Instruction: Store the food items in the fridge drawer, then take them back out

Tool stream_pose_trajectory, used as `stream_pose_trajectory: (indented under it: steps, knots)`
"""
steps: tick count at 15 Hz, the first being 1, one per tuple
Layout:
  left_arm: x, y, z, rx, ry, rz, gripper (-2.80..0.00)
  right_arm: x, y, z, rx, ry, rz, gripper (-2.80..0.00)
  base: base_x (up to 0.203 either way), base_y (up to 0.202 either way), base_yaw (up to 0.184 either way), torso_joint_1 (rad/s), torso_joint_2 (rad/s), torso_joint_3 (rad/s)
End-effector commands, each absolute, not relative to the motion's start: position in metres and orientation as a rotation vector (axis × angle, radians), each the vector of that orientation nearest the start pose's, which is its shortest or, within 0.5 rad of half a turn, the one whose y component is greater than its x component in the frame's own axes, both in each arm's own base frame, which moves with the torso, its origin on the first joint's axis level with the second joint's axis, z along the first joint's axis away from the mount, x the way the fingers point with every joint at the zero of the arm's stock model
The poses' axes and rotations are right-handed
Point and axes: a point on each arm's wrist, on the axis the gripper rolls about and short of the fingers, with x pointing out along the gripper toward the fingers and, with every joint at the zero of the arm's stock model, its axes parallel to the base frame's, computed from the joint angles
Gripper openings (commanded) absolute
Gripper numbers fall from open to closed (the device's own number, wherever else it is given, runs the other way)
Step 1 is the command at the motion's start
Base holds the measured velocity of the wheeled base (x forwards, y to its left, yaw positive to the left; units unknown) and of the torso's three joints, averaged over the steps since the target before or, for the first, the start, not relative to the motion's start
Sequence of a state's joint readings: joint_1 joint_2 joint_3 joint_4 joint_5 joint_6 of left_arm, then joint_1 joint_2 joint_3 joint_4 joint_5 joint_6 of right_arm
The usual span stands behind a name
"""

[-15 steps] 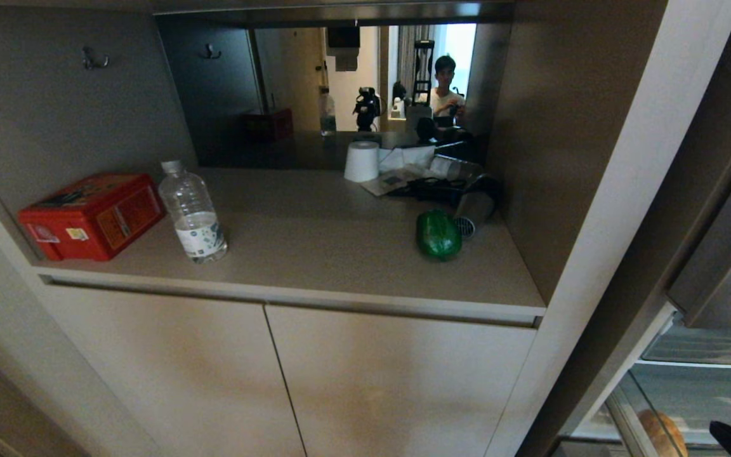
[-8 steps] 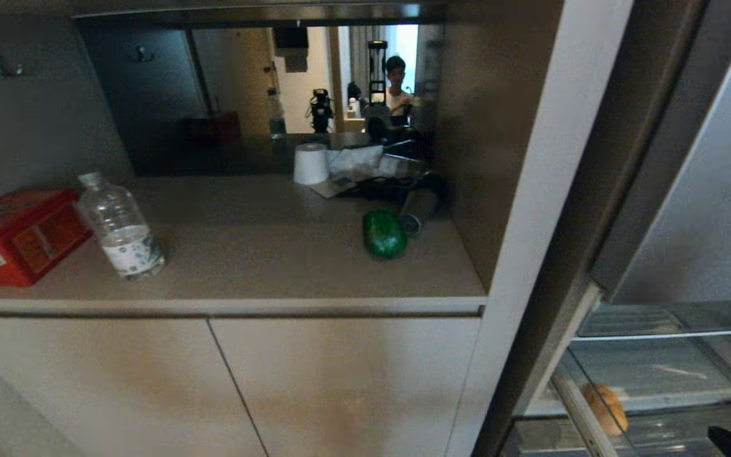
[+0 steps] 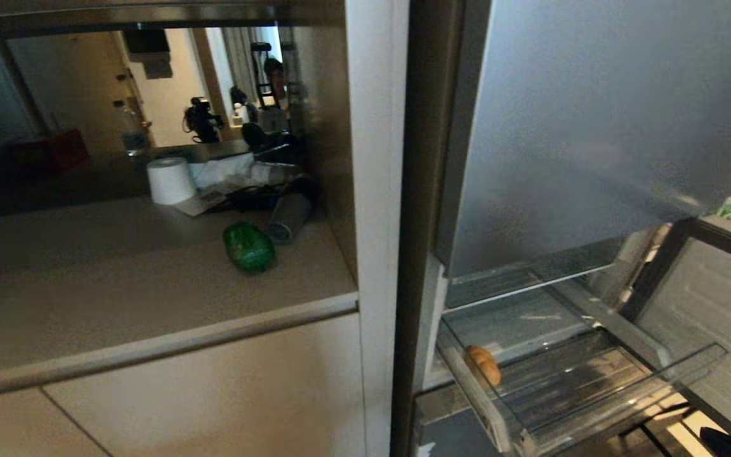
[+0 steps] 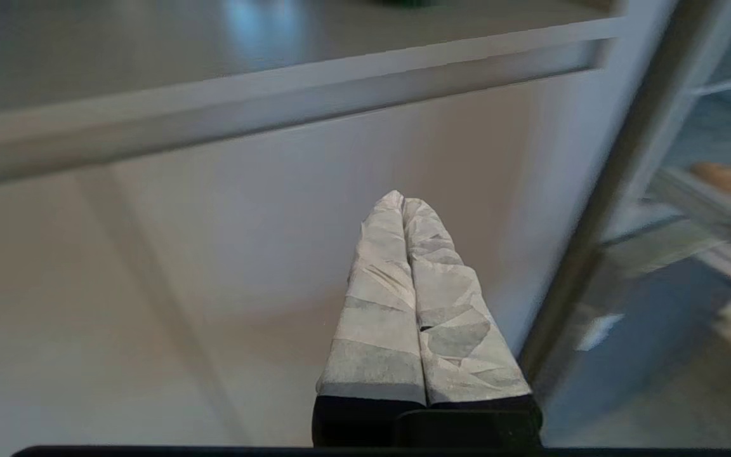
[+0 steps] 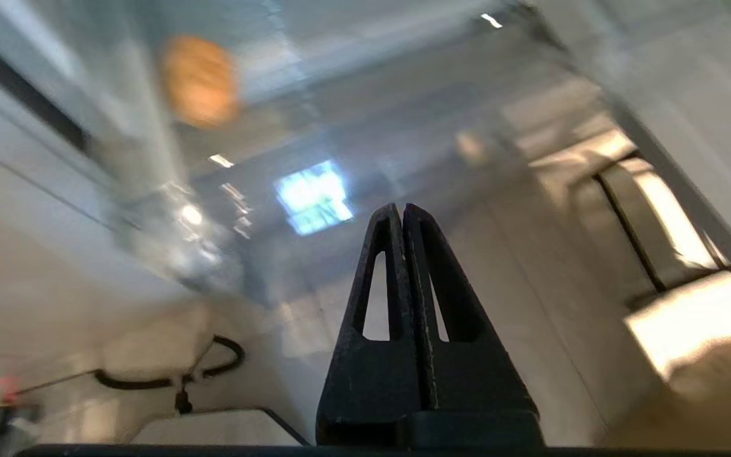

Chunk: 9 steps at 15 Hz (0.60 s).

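swung round toward the fridge, so the drawer (image 3: 584, 387) is now in view with the bread roll at its left wall; pepper (image 3: 248, 246) on the worktop (image 3: 150, 298). bread's probably soft, grab across its middle. right gripper (image 5: 401, 212) and left gripper (image 4: 402, 202) jaws both pressed together, empty.

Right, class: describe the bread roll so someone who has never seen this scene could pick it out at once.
Find the tall silver fridge door on the right of the head view. Below it, a clear plastic fridge drawer stands pulled out. The bread roll lies at its left end, a tan-brown oval and the only item in the drawer.
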State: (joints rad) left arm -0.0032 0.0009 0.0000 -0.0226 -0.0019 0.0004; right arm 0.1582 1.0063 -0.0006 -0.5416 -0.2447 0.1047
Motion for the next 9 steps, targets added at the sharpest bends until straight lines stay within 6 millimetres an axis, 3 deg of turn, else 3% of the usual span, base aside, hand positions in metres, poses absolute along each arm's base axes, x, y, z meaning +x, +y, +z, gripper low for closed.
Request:
stream_pose_trajectory:
  steps: [1,3,5,9]
  knots:
    - [-0.022,0.0,0.075,0.0,-0.011,-0.005,-2.8,0.092,0.011,0.1,-0.015,0.466,-0.064,-2.8,0.002,0.004,-0.155,-0.002,0.01,0.003]
    - [-0.022,0.0,0.075,0.0,-0.011,-0.006,-2.8,0.104,0.017,0.104,-0.019,0.459,0.065,-2.8,0.002,0.003,-0.1,0.005,0.01,0.002]
    - [-0.022,0.0,0.075,0.0,-0.011,-0.005,-2.8,0.124,0.023,0.109,-0.032,0.466,0.158,-2.8,0.0,0.0,0.0,0.0,0.0,0.0]
    - [-0.022,0.0,0.075,0.0,-0.011,-0.005,-2.8,0.183,0.046,0.109,-0.048,0.535,0.248,-2.8,0.0,0.0,0.0,0.0,0.0,0.0]
